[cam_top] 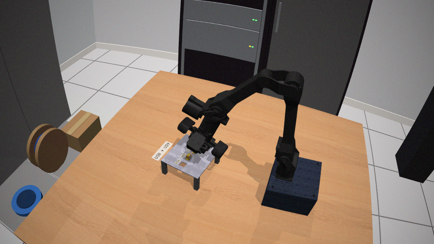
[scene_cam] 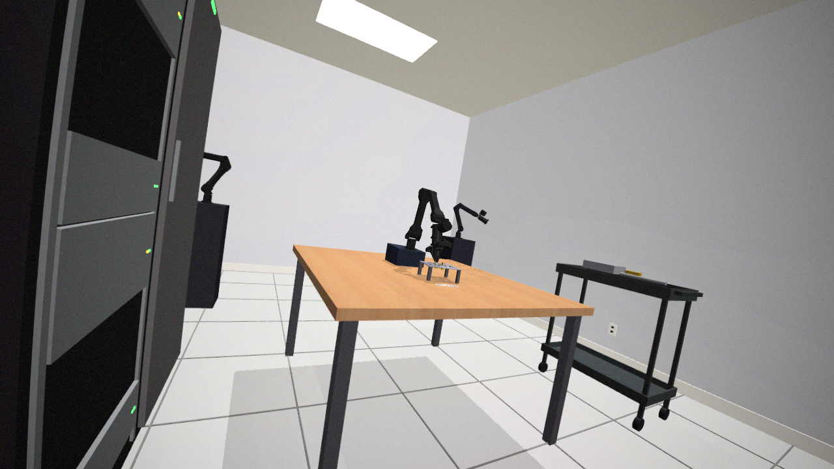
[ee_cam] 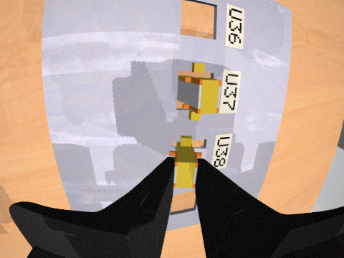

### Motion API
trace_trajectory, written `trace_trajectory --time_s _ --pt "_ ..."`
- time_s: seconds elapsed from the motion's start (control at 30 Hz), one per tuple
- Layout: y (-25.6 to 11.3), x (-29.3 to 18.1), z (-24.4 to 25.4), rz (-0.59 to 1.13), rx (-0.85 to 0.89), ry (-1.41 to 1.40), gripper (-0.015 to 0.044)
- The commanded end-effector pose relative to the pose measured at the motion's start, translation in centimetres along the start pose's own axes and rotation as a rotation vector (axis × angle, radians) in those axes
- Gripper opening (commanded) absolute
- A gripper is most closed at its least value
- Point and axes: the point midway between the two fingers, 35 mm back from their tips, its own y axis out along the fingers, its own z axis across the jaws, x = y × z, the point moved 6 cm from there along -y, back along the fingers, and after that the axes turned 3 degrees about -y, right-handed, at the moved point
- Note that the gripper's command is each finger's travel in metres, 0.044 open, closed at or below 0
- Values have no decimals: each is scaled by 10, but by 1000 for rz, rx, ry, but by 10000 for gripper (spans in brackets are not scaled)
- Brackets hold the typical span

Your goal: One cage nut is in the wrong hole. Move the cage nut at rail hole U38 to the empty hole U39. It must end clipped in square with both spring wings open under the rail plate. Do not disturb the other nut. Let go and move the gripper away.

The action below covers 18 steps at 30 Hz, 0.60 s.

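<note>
My gripper (ee_cam: 185, 165) is shut on a yellow cage nut (ee_cam: 185, 175) with orange corners, at rail hole U38 in the wrist view. Part of hole U38 (ee_cam: 200, 144) shows past the nut. Whether the nut is seated or raised is hard to tell. An open square hole (ee_cam: 183, 203), which must be U39, shows partly between the fingers; its label is hidden. The other cage nut (ee_cam: 209, 96) (cam_top: 188, 156) sits at U37. The rail plate (ee_cam: 82, 107) (cam_top: 197, 172) stands on short legs. In the top view the gripper hides the U38 nut.
Empty hole U36 (ee_cam: 198, 19) (cam_top: 182, 164) lies beyond the U37 nut. A paper note (cam_top: 162, 150) reading U38 to U39 lies beside the plate on the wooden table (cam_top: 106, 188) (scene_cam: 466, 300). The arm's dark blue base block (cam_top: 291, 194) (scene_cam: 404, 255) stands nearby.
</note>
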Motion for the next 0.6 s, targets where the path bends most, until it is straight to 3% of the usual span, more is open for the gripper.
trace_trajectory --time_s 0.0,0.57 --pt "-1 0 0 4 -11 4 35" --pt "-1 0 2 5 -32 4 35"
